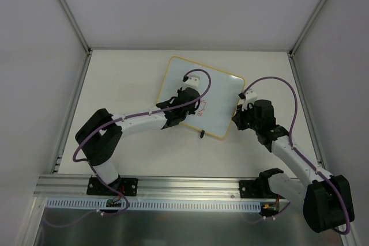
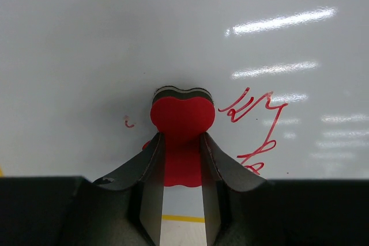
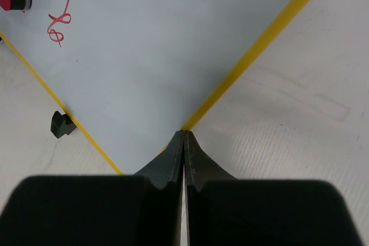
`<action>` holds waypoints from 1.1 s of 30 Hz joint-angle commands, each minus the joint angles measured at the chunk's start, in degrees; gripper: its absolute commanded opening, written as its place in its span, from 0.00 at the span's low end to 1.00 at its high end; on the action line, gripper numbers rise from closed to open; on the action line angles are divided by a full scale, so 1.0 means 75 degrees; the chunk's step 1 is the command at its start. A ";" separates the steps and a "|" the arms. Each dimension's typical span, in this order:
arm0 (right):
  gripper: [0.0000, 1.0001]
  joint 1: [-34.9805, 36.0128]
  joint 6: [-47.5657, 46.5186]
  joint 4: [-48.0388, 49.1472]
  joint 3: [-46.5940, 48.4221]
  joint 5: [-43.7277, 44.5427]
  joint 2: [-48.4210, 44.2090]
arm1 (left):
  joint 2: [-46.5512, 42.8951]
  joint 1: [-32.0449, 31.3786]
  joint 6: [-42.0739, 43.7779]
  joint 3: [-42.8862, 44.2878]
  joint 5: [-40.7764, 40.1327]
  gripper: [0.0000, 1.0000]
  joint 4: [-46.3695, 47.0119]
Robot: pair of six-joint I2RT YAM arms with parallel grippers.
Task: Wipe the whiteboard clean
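The whiteboard [image 1: 222, 93] lies flat mid-table, pale with a thin yellow frame. Red scribbles [image 2: 256, 133] mark its surface; they also show in the top view [image 1: 202, 108] and right wrist view [image 3: 60, 4]. My left gripper [image 2: 182, 142] is shut on a small red block eraser [image 2: 183, 122], pressed on the board just left of the scribbles. My right gripper [image 3: 184, 136] is shut and empty, its tips on the board's yellow frame [image 3: 253, 50] at the right corner. One black clip [image 3: 60, 124] sits on the near edge.
The table's white walls rise at the back and sides. A metal rail [image 1: 184, 185] runs along the near edge by the arm bases. Bare table [image 3: 300, 113] lies right of the board.
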 commanded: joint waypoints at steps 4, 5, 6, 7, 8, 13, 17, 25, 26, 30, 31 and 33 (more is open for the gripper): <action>0.00 0.0131 -0.0041 0.0037 0.0060 -0.0115 0.0068 | 0.0429 0.0057 -0.0794 -0.0356 0.0509 0.00 -0.0276; 0.00 0.0143 -0.0041 0.0037 0.0060 -0.0104 0.0057 | 0.0324 0.0092 -0.0759 -0.0356 0.0402 0.00 -0.0265; 0.00 0.0143 -0.0041 0.0037 0.0048 -0.0092 0.0056 | 0.0137 0.0220 -0.0724 -0.0356 0.0308 0.00 -0.0253; 0.00 0.0143 -0.0041 0.0037 0.0048 -0.0092 0.0056 | 0.0054 0.0302 -0.0631 -0.0356 0.0041 0.00 -0.0241; 0.00 0.0143 -0.0041 0.0037 0.0048 -0.0104 0.0056 | -0.0040 0.0407 -0.0572 -0.0379 -0.0055 0.00 -0.0241; 0.00 0.0155 -0.0076 0.0037 0.0036 -0.0080 0.0021 | -0.0555 0.1098 0.0013 -0.0450 -0.0465 0.00 -0.0159; 0.00 0.0155 -0.0111 0.0037 0.0048 -0.0057 0.0045 | -0.0545 0.1427 0.0401 -0.0380 -0.0455 0.00 -0.0007; 0.00 0.0155 -0.0111 0.0037 0.0071 -0.0115 0.0068 | 0.0029 0.1171 0.0285 -0.0355 0.0354 0.00 0.0496; 0.00 0.0155 -0.0099 0.0037 0.0071 -0.0127 0.0068 | 0.0088 0.0880 0.0261 -0.0402 0.0389 0.00 0.0567; 0.01 0.0155 -0.0088 0.0037 0.0083 -0.0150 0.0103 | 0.0428 0.0118 -0.0230 -0.0496 0.0518 0.00 0.0614; 0.00 0.0166 -0.0076 0.0037 0.0083 -0.0185 0.0103 | 0.0498 -0.0001 -0.0579 -0.0543 0.0576 0.00 0.0614; 0.00 0.0166 -0.0064 0.0037 0.0071 -0.0186 0.0103 | 0.0592 -0.0270 -0.0770 -0.0625 0.0670 0.00 0.0614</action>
